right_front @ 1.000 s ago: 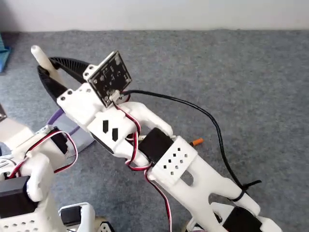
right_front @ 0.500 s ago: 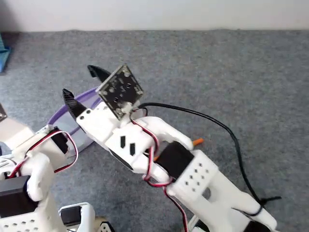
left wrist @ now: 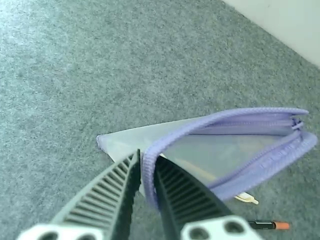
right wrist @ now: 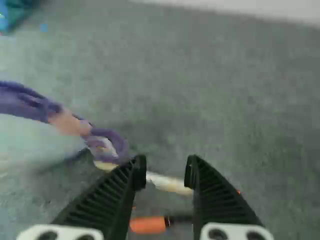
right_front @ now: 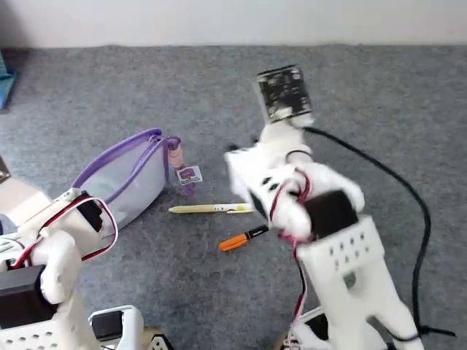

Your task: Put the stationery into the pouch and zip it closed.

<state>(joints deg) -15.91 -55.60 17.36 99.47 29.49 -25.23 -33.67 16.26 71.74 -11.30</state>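
Right hand (right wrist: 165, 166) swung off pouch (right_front: 124, 182), part open, above yellow pen (right wrist: 169, 184).

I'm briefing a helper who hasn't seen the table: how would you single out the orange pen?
On the grey carpet, find the purple-edged pouch; two pens lie beyond its zip-pull end. The orange pen is the shorter one with a black end, and sits below the long pale yellow pen in the high view.
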